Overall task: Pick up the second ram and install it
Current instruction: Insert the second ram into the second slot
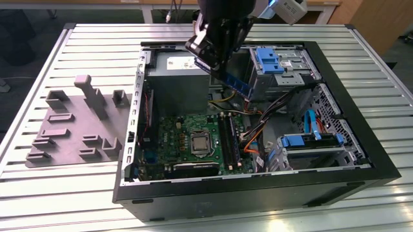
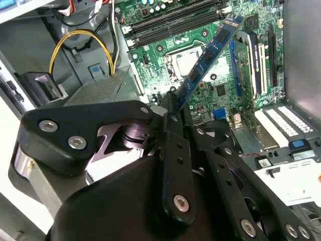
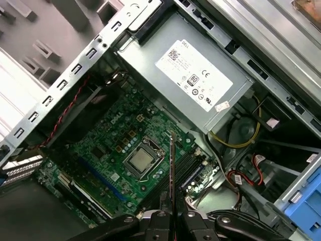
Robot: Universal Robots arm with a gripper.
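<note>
My gripper [image 1: 216, 64] hangs over the open computer case [image 1: 361, 159], shut on the second ram [image 1: 234, 83], a narrow blue-green stick that slants down from the fingers above the power supply's edge. In the second wrist view the ram [image 2: 208, 52] juts out from the gripper [image 2: 173, 108] over the green motherboard [image 2: 200, 75]. In the first wrist view the ram [image 3: 171, 165] shows edge-on, rising from the gripper [image 3: 171, 216] above the black memory slots [image 3: 188, 173]. Those slots [image 1: 227, 140] lie right of the processor socket [image 1: 200, 143] in the exterior view, well below the stick.
A grey power supply [image 1: 177, 79] sits at the case's back. Blue drive brackets [image 1: 271, 60] and a drive cage [image 1: 310, 145] stand on the exterior view's right, with loose cables [image 1: 258, 130] between. A grey fixture mat [image 1: 77, 125] lies left of the case.
</note>
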